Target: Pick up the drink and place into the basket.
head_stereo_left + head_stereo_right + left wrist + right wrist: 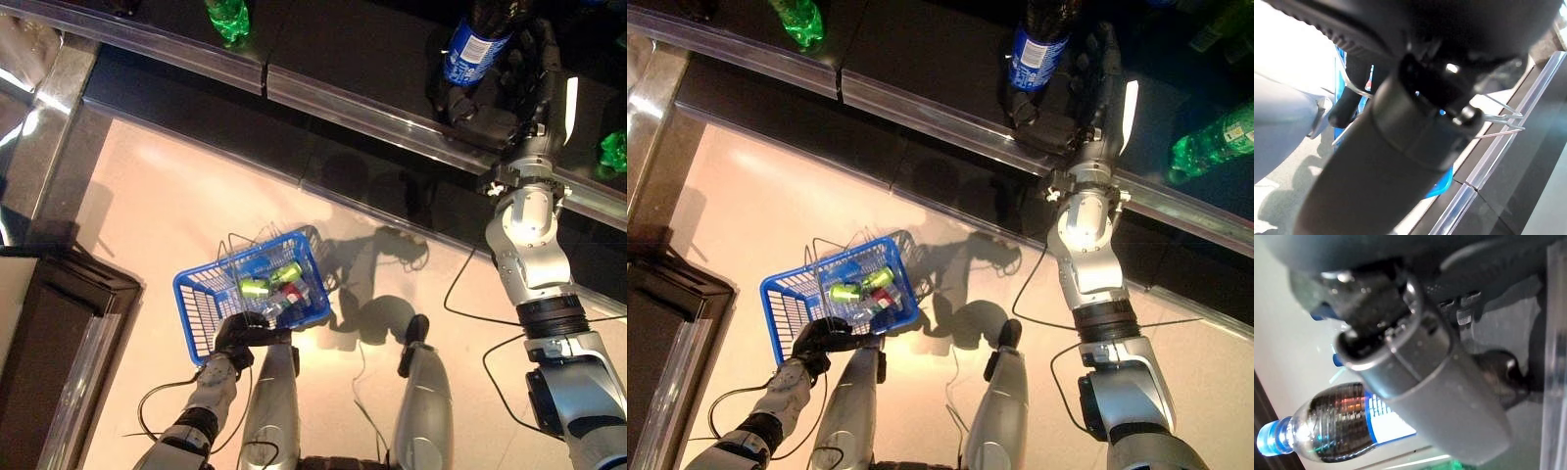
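A dark drink bottle (470, 44) with a blue label and blue cap stands on the black shelf (176, 44) at the upper right; it also shows in the right wrist view (1337, 423). My right hand (514, 93) is open at the bottle, with straight fingers beside it and the thumb near its lower part. My left hand (240, 333) is shut on the thin wire handles (1498, 122) of the blue basket (211, 294), which hangs low at the left. Green cans (257, 287) and other drinks lie in the basket.
Green bottles (227, 18) (1215, 137) stand on the same shelf to the left and right. The shelf's shiny front rail (294, 93) runs across the top. A dark cabinet (49, 343) stands at the left over the pale floor (157, 196).
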Motion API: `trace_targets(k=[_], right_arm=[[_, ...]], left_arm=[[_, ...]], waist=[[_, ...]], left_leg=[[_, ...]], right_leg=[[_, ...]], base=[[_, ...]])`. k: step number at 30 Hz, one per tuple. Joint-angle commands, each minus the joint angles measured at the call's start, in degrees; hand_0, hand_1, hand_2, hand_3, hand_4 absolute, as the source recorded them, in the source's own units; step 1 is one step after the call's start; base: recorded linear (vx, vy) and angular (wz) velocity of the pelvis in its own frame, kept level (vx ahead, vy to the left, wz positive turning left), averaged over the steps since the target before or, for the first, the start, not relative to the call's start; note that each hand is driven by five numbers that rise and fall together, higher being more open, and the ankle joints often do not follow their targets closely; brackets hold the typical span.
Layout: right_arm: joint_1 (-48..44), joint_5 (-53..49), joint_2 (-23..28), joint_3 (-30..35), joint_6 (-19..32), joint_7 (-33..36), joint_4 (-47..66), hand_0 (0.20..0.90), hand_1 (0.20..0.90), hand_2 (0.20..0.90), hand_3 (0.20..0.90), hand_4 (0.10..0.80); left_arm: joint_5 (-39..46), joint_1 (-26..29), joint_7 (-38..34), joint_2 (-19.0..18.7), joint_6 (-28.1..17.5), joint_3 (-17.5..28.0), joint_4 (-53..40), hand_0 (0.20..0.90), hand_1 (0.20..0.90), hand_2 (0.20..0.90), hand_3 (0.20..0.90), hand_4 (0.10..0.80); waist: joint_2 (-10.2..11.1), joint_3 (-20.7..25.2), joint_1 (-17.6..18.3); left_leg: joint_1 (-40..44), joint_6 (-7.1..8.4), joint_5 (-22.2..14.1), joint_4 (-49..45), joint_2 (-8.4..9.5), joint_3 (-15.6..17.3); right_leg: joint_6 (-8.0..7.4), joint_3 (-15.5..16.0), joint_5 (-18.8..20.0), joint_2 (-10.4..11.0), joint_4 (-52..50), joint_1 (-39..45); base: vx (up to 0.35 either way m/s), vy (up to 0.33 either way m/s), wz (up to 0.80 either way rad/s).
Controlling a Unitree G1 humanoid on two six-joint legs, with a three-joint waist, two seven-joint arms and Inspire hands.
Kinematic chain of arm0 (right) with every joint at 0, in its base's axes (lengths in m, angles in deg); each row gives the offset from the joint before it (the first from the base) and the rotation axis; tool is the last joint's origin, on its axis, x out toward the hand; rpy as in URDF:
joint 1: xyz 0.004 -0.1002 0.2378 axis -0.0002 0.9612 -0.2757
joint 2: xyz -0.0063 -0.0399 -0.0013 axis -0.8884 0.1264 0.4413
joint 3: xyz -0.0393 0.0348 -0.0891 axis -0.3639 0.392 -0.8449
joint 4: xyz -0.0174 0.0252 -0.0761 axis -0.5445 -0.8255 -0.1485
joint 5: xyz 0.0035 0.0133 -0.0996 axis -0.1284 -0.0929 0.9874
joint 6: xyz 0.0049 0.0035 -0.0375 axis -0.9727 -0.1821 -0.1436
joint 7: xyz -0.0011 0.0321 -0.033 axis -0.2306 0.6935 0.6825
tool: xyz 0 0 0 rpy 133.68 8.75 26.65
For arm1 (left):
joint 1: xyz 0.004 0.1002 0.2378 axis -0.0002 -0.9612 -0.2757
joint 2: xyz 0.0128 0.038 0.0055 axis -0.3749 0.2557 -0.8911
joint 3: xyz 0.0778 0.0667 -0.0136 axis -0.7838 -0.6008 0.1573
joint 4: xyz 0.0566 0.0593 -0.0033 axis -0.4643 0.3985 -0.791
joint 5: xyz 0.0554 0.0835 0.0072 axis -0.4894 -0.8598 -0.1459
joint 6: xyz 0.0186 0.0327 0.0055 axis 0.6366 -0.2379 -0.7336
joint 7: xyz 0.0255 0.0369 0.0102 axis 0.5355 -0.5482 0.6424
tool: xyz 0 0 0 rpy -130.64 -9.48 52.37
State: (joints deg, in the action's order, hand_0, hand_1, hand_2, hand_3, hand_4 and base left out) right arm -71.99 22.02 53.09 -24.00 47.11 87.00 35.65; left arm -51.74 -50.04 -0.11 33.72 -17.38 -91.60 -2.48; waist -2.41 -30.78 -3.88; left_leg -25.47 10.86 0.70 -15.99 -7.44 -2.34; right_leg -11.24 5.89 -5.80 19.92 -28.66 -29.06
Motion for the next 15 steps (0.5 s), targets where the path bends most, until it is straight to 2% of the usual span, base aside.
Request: trace_targets(k=[1,15], right_arm=[[-7.91,-2.37,4.68,2.59,3.81,-2.64,3.09,0.900,0.900,0.900,0.900,0.800],[-14.35,-3.61,6.18,-0.81,1.71,-4.70,-3.31,0.900,0.900,0.900,0.900,0.800]], left_arm=[[2.13,-4.59,-0.67,-5.71,-2.47,-1.12,-4.60,0.300,0.300,0.300,0.200,0.100],[1.73,-4.73,0.04,-6.34,-1.75,-2.00,-5.01,0.300,0.300,0.300,0.200,0.100]], waist=[[-0.10,0.98,-1.07],[-0.50,0.98,-2.56]], left_leg=[[0.20,-5.62,-2.07,-4.12,-0.22,-0.76],[1.00,-5.61,-1.82,-3.70,0.04,-1.10]], right_leg=[[1.77,0.37,7.58,1.26,7.35,1.84],[1.89,1.26,7.48,1.51,7.64,2.98]], base=[[0.000,0.000,0.00],[0.003,0.000,0.01]])
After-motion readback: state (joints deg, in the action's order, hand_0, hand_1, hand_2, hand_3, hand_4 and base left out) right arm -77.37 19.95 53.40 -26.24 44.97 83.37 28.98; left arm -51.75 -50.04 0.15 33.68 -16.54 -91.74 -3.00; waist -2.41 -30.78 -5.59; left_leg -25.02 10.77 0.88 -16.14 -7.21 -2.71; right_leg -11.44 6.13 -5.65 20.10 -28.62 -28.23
